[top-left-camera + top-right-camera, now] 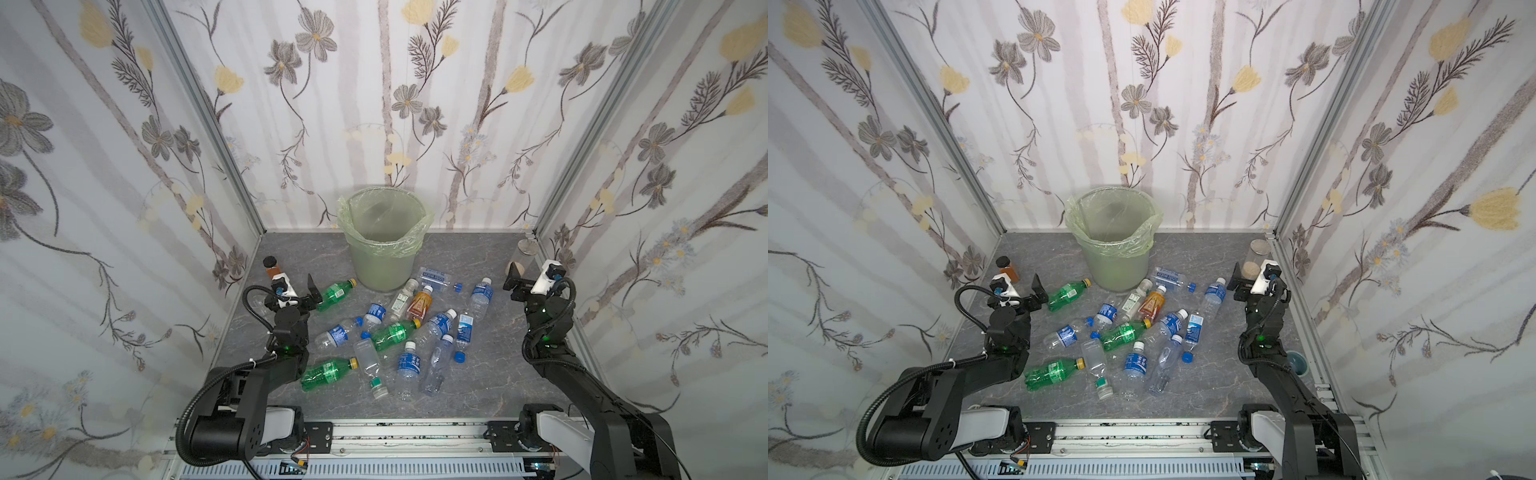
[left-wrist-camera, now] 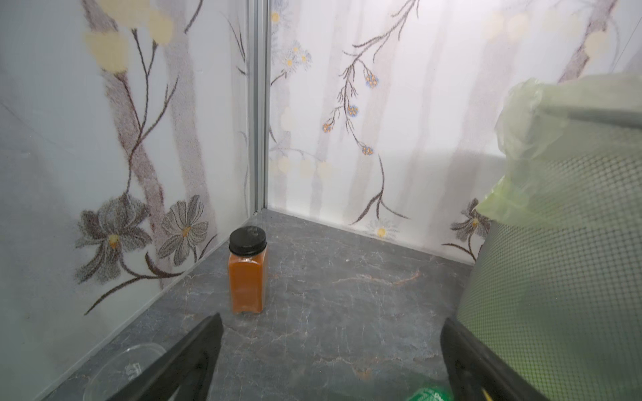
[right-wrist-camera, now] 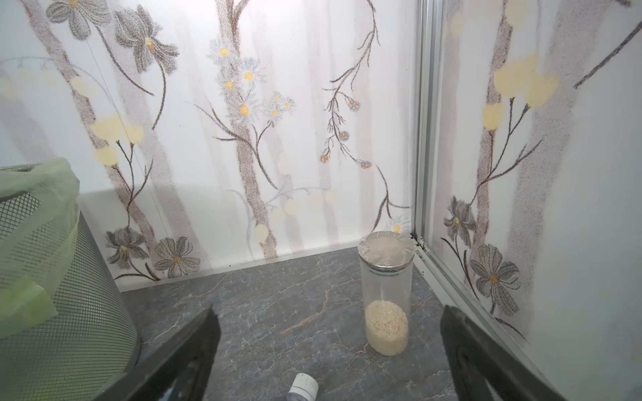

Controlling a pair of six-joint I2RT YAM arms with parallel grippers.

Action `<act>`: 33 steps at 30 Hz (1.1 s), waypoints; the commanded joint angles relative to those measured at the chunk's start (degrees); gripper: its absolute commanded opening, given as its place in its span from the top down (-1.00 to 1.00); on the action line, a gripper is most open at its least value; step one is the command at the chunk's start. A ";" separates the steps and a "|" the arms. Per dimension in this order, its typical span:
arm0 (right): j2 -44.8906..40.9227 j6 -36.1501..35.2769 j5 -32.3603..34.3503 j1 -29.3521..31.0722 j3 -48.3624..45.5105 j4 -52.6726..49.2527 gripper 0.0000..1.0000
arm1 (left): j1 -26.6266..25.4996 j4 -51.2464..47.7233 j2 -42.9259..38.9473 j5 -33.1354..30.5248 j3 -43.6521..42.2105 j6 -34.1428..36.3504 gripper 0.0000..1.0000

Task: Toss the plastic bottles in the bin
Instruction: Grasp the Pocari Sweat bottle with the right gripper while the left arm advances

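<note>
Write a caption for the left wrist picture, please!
The open left gripper faces an upright orange-brown jar near the corner, with the bagged bin alongside.

The table (image 1: 490,374) was dark grey with thin pale veins, like marble. The walls (image 1: 415,104) were white with grey and yellow flowers. The bin (image 1: 382,270) was grey mesh, and its bag (image 1: 405,248) a pale green. The green bottles (image 1: 392,332) had yellow caps, the clear bottles (image 1: 409,365) had blue labels, and the orange bottle (image 1: 420,306) a white cap. The jar (image 2: 247,274) was orange-brown under a black cap.
</note>
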 commanded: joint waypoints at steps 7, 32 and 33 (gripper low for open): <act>2.62 10.71 0.91 2.06 16.11 -39.49 -0.99 | -1.71 -32.92 -8.39 -1.33 12.13 -6.28 -1.00; 27.39 13.06 -13.75 2.33 30.70 -54.37 -0.81 | -1.86 -68.87 -15.75 15.06 24.01 -10.58 -1.00; 28.28 13.13 -13.89 2.33 31.02 -54.37 -0.79 | -1.88 -69.34 -15.99 15.43 23.83 -10.47 -1.00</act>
